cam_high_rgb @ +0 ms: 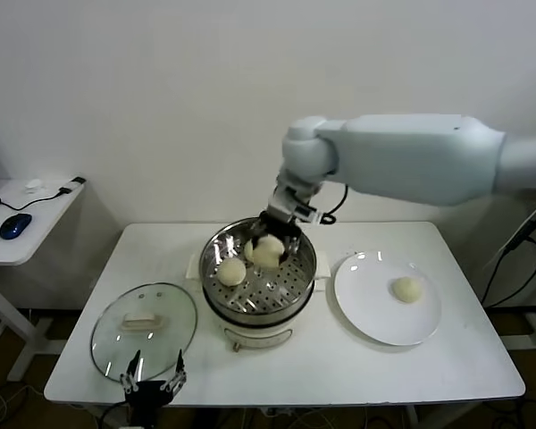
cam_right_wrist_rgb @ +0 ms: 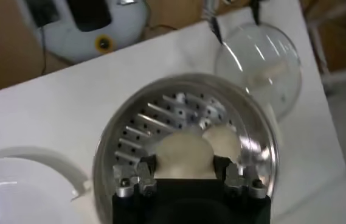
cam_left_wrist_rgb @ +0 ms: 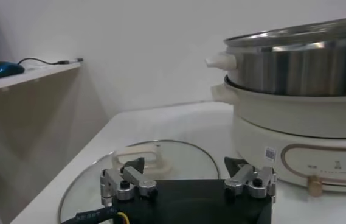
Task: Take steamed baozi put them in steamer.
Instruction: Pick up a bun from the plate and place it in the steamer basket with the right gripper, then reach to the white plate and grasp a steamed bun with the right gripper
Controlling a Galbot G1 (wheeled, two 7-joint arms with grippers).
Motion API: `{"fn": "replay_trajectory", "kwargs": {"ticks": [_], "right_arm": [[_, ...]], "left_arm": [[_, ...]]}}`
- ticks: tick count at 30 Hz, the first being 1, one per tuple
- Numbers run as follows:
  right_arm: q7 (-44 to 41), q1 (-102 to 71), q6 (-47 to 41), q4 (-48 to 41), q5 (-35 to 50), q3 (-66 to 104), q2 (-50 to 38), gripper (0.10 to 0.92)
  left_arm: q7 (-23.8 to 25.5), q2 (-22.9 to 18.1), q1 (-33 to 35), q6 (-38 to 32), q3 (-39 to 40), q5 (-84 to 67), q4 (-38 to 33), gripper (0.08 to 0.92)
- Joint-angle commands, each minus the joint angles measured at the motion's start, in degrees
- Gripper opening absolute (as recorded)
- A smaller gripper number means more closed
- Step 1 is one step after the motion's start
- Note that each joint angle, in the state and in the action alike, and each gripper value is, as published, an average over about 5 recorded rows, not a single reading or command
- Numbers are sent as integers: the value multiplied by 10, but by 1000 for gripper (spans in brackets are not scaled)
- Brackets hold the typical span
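Observation:
The steel steamer (cam_high_rgb: pixel 259 299) stands at the table's middle on its white base. My right gripper (cam_high_rgb: pixel 280 239) reaches into it from the back, shut on a cream-white baozi (cam_high_rgb: pixel 268 253) just over the perforated tray. In the right wrist view that baozi (cam_right_wrist_rgb: pixel 185 155) is pinched between the fingers of my right gripper (cam_right_wrist_rgb: pixel 185 173), above the tray (cam_right_wrist_rgb: pixel 154 122). A second baozi (cam_high_rgb: pixel 231 271) lies loose on the tray beside it, also visible as a baozi (cam_right_wrist_rgb: pixel 226 139) from the wrist. Another baozi (cam_high_rgb: pixel 407 289) rests on the white plate (cam_high_rgb: pixel 371 317). My left gripper (cam_high_rgb: pixel 152 368) waits open at the table's front left.
The glass lid (cam_high_rgb: pixel 145 323) with its white handle lies flat left of the steamer, right beyond my left gripper (cam_left_wrist_rgb: pixel 185 164). From there the steamer (cam_left_wrist_rgb: pixel 300 79) rises close by. A side desk with a blue mouse (cam_high_rgb: pixel 14 224) stands at far left.

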Motion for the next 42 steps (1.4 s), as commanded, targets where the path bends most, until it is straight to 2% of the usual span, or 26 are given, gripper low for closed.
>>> {"fn": "replay_trajectory", "kwargs": {"ticks": [1, 11, 19, 22, 26, 29, 32, 36, 39, 42], "right_arm": [[23, -88, 114, 2, -119, 8, 64, 625], [45, -138, 105, -34, -170, 12, 67, 628], [37, -123, 107, -36, -160, 10, 65, 628], [29, -107, 111, -33, -141, 8, 63, 660], [9, -69, 124, -27, -120, 3, 53, 764], [4, -36, 128, -29, -108, 0, 34, 812], [-2, -1, 124, -46, -81, -10, -1, 821], [-9, 52, 84, -104, 7, -49, -74, 823], [-9, 94, -2, -154, 96, -105, -131, 823], [-41, 126, -88, -173, 138, -153, -193, 823]], "left_arm": [[0, 0, 0, 0, 0, 0, 0, 823], [-2, -3, 3, -3, -1, -2, 2, 823], [-2, -4, 3, -4, -2, -3, 1, 823], [-2, -4, 4, -4, -2, -3, 1, 823], [-2, -4, 5, -5, -1, -4, 0, 823], [-2, -4, 7, -6, 1, -2, -1, 823], [-2, -4, 7, -6, 3, -1, -2, 823], [-2, -4, 7, -8, 8, 2, -3, 823], [-2, -3, 7, -9, 11, 3, -3, 823], [-2, -2, 5, -9, 14, 3, -3, 823]]}}
